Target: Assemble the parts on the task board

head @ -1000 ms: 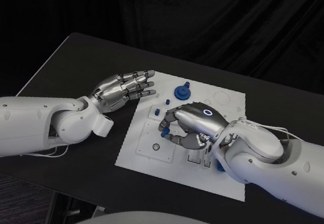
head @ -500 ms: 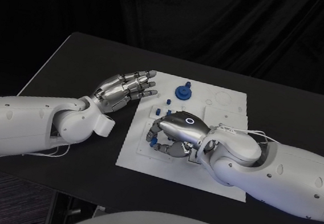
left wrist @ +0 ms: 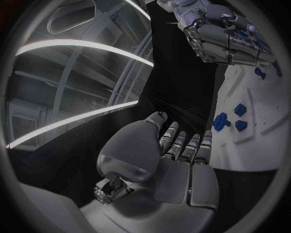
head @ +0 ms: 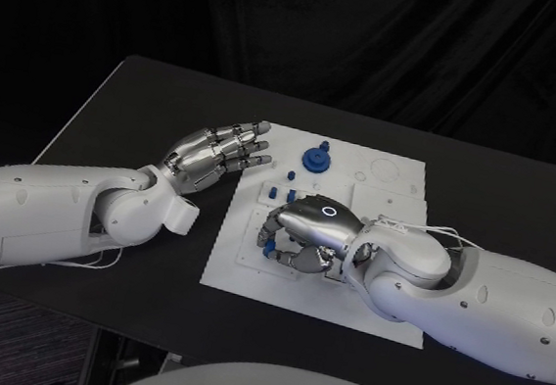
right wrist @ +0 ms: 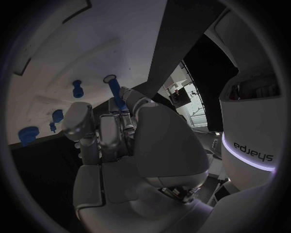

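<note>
While the right hand grips a slim blue peg over the white task board, fingers clenched; left hand hovers released beside the board.

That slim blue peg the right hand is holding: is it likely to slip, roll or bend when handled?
The blue peg looks like a rigid, smooth, slim rod, so it probably won't bend. The right hand holds it only at its fingertips, so it could pivot or slip. Being round, it would likely roll if dropped on the task board.

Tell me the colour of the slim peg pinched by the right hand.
Blue; the slim peg shows best in the right wrist view.
</note>
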Robot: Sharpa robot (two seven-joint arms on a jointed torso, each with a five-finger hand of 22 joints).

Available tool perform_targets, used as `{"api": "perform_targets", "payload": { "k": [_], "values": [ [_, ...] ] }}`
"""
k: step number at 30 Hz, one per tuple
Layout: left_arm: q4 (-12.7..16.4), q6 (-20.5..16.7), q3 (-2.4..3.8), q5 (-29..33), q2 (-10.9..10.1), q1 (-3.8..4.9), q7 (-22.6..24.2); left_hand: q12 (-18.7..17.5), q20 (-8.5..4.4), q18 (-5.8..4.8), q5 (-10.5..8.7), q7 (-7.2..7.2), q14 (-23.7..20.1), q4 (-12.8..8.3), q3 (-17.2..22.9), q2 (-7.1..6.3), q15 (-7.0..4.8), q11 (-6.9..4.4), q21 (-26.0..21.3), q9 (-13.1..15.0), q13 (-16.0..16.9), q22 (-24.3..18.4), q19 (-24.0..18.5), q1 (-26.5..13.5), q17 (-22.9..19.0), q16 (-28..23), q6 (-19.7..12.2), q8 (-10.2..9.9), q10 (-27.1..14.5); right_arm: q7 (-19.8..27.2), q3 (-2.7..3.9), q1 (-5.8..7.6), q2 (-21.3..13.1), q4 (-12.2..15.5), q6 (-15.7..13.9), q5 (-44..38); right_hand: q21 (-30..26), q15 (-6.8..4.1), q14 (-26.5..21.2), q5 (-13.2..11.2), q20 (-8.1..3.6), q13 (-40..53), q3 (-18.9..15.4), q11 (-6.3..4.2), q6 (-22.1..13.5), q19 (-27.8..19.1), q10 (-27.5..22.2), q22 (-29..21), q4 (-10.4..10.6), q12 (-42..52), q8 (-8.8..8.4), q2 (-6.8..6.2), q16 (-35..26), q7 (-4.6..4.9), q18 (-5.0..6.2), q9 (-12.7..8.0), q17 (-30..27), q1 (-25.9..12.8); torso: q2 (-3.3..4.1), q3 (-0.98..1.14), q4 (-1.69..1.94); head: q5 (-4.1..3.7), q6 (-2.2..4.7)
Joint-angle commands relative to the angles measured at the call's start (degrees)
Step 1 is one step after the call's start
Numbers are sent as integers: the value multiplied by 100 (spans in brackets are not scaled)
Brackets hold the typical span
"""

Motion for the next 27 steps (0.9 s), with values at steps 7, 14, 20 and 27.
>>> {"api": "perform_targets", "payload": {
  "k": [7, 14, 20, 27],
  "values": [
    [-9, 82, 5, 6, 8, -18, 241, 27, 6, -109, -24, 12, 8, 4, 56, 2, 31, -18, 19, 5, 6, 3, 34, -46, 8, 40, 32, 26, 10, -140, 3, -18, -62, 12, 116, -60, -40, -10, -27, 2, -33, 5, 6, -158, 0, -29, 200, 724, -32, -23, -22, 31, -43, -12, -76, 15, -17, 46, -3, 10, -1, 22, 1],
    [-22, 96, 5, 7, 21, -27, 227, 25, 6, -109, -25, 15, 10, 6, 60, 2, 32, -19, 19, 5, 6, 0, 32, -49, 8, 42, 34, 26, 9, -168, 3, -19, -76, 6, 144, -60, -51, -9, -33, 4, -33, 5, 4, -156, 10, -35, 198, 721, -32, -31, -19, 31, -50, -11, -74, 23, -28, 44, -3, 2, -5, 18, 1],
    [-29, 91, 5, 7, 20, -35, 226, 24, 6, -109, -25, 16, 3, 7, 63, 3, 32, -20, 18, 5, 6, -1, 32, -51, 7, 36, 32, 26, 8, -183, 3, -23, -68, -18, 149, -60, -58, -8, -39, 5, -33, 5, 3, -155, 10, -38, 196, 719, -34, -35, -20, 29, -57, -11, -73, 25, -43, 44, -2, 4, -8, 24, 1],
    [-50, 101, 5, 7, 39, -41, 219, 24, 6, -109, -25, 16, 3, 7, 63, 3, 32, -20, 18, 5, 6, -1, 32, -51, 7, 36, 32, 26, 8, -204, 2, -64, -24, -75, 178, -60, -75, -3, -49, 8, -31, 4, 0, -147, -16, -49, 186, 715, -36, -60, -39, 22, -67, -3, -72, 34, -50, 40, -5, 5, 3, 9, 1]
  ]
}}
